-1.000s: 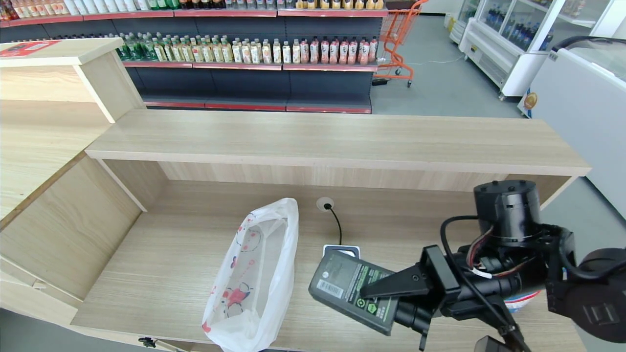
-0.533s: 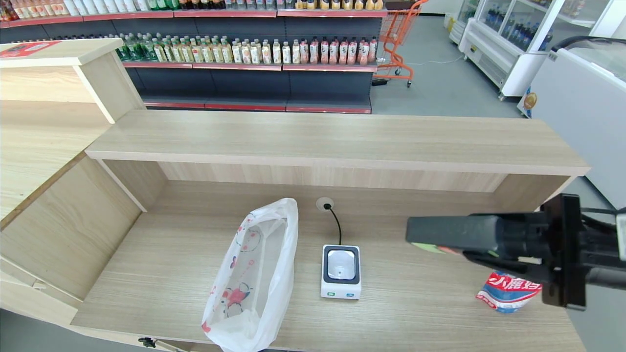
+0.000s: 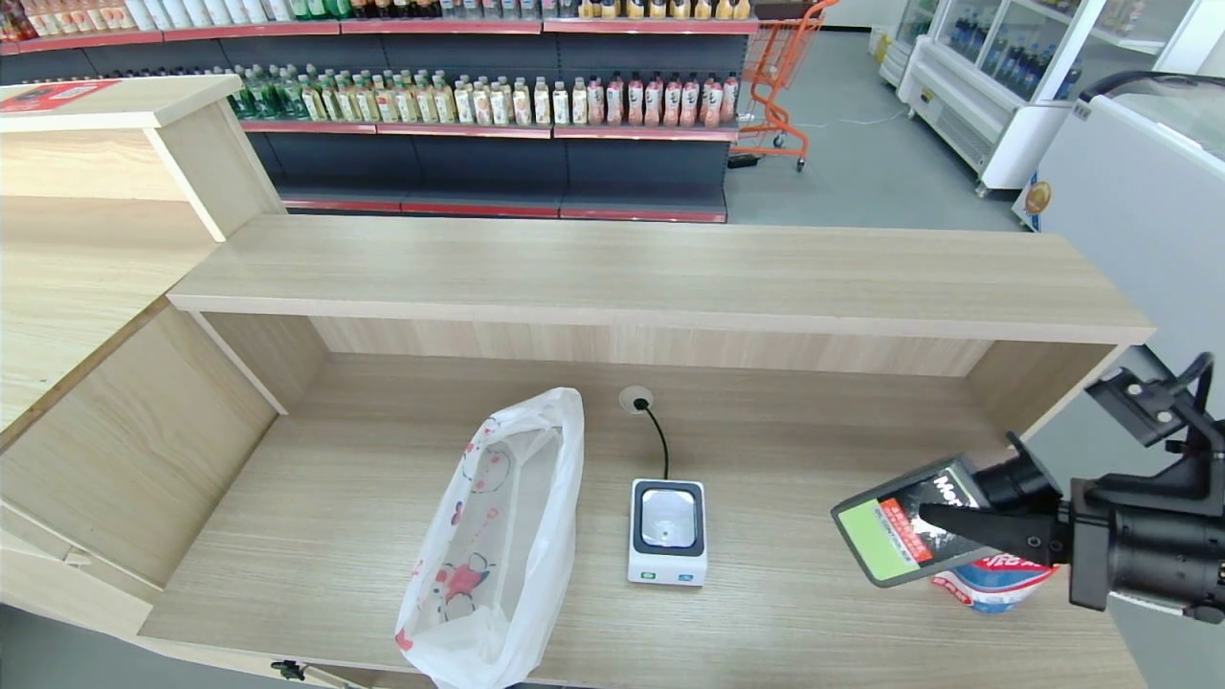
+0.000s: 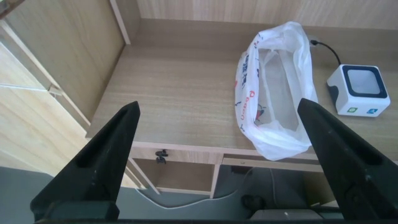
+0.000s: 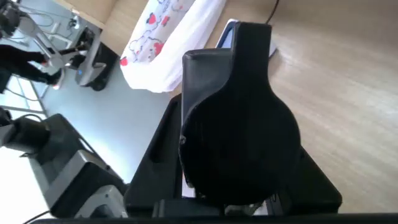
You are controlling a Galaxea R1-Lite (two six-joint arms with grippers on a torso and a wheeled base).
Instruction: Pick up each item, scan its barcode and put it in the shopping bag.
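My right gripper (image 3: 936, 522) hangs over the right end of the counter, shut on a dark flat box (image 3: 900, 529) whose green and red label faces up. The box (image 5: 239, 118) is also close in front of the right wrist camera. A white barcode scanner (image 3: 667, 531) sits mid-counter, well left of the box. The white printed shopping bag (image 3: 498, 545) lies open to the left of the scanner. A blue, red and white packet (image 3: 995, 582) rests on the counter under the right gripper. My left gripper (image 4: 219, 106) is open and holds nothing, off the counter's front edge near the bag (image 4: 273, 87).
A black cable (image 3: 658, 435) runs from the scanner to a grommet at the back. A raised wooden ledge (image 3: 660, 277) borders the back, and a side panel (image 3: 124, 450) closes the left. Drink shelves and freezers stand in the shop behind.
My right arm swung the box from above the scanner out to the right, uncovering the scanner and the packet. The box turned so its green and red label shows.
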